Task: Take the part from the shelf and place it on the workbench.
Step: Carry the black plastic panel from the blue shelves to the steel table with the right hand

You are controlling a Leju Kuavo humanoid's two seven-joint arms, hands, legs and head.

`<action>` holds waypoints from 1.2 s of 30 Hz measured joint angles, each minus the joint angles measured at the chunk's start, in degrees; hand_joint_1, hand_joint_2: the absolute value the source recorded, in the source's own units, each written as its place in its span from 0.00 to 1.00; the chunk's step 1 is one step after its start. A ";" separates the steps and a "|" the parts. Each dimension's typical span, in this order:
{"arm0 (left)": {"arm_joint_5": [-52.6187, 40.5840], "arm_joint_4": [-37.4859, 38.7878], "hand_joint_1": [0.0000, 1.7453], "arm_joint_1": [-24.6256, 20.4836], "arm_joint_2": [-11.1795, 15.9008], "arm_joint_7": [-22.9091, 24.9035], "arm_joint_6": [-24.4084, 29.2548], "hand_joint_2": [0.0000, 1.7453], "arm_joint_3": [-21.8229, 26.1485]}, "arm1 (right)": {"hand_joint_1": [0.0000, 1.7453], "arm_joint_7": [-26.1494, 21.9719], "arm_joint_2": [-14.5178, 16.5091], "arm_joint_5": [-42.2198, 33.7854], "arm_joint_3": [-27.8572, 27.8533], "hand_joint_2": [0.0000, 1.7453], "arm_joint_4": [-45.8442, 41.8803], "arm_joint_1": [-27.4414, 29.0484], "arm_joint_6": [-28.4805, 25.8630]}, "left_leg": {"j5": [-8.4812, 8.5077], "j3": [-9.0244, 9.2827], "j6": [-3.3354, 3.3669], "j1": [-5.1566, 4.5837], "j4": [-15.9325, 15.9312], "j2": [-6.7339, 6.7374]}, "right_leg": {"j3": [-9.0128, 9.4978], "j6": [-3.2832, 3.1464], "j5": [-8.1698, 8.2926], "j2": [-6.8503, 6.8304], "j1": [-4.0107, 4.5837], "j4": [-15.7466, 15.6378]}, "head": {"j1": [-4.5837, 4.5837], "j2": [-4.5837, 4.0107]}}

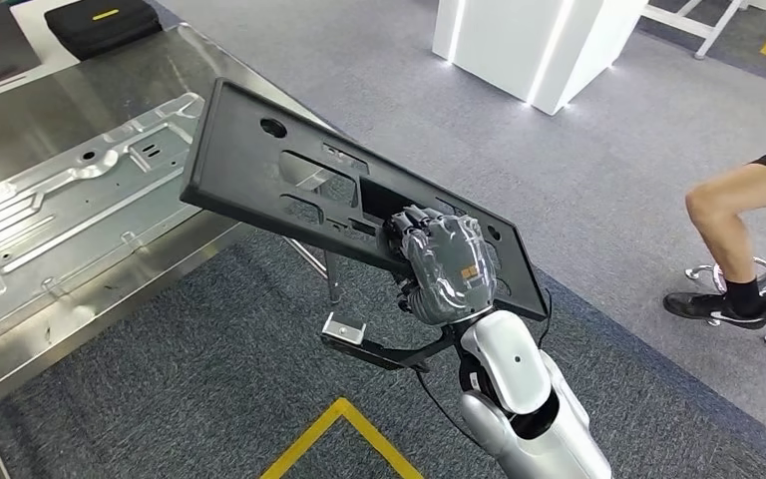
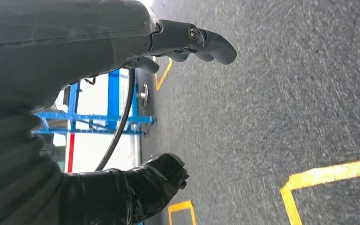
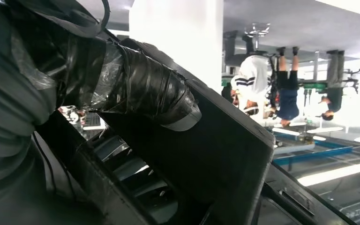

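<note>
Even bright overhead light; glare on steel workbench point(image 1: 80, 130) left of the white pillar point(image 1: 529, 45); carpet point(image 2: 281, 93) motion-blurred in left wrist view; right wrist view dim up close, background blown out.

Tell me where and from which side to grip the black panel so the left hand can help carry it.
A judgement: grip the black panel at its raised far-left edge, coming from the workbench side. The right hand holds it through a cutout near the middle, so the long tilted left end hangs unsupported. The left hand holds nothing.
</note>
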 joint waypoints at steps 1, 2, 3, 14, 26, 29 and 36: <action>0.04 -0.06 0.00 -0.07 -0.02 0.00 0.00 1.00 -0.01 | 1.00 0.00 -0.06 0.02 -0.04 1.00 -0.03 0.14 0.01 | 0.05 -0.09 0.12 -0.11 0.03 -0.67 | -1.87 -0.05 -1.61 0.65 0.01 3.69 | 0.01 0.00; 0.16 -0.08 0.00 -0.11 -0.04 0.00 0.05 1.00 -0.01 | 1.00 0.01 -0.13 0.05 -0.08 1.00 -0.02 0.32 0.02 | 0.08 -0.15 0.19 -0.22 0.08 -1.43 | -3.35 -0.15 -2.37 0.88 0.02 6.50 | 0.00 0.00; 0.50 -0.09 0.00 -0.10 -0.05 -0.01 0.32 1.00 -0.02 | 1.00 0.03 -0.20 0.14 -0.10 1.00 -0.02 0.48 0.03 | 0.09 -0.19 0.21 -0.33 0.16 -2.28 | -4.11 -0.31 -2.10 1.00 0.03 7.71 | 0.00 0.00; 8.45 5.95 0.00 -0.25 -0.77 -3.79 14.72 1.00 -9.75 | 1.00 1.40 1.26 3.34 -2.21 1.00 -0.20 1.08 0.81 | -1.54 -3.10 -1.65 -0.25 4.06 -4.16 | 2.44 -2.30 6.47 2.19 -0.05 -8.42 | -0.19 0.01; 13.01 15.73 0.00 -0.09 0.64 3.21 19.85 1.00 -32.34 | 1.00 2.88 -0.78 4.17 -9.01 1.00 -9.76 11.68 3.67 | -1.37 -0.08 -0.91 -0.34 1.00 3.90 | 2.77 -0.51 5.18 -6.50 0.88 -7.52 | -0.04 0.00; 12.79 14.74 0.00 1.12 0.75 3.95 17.87 1.00 -35.35 | 1.00 3.91 -0.80 4.17 -9.00 1.00 -10.15 11.72 4.18 | -0.95 0.26 0.18 -0.17 0.57 1.99 | 1.84 0.28 2.47 -3.27 0.27 -4.12 | -0.02 0.01; 10.12 12.22 0.00 3.35 0.83 5.14 14.93 1.00 -38.76 | 1.00 5.38 -1.09 4.17 -9.00 1.00 -10.34 12.34 4.59 | -0.72 0.39 0.73 -0.59 0.66 -4.16 | -2.51 -0.67 2.88 2.26 0.33 2.48 | 0.00 0.00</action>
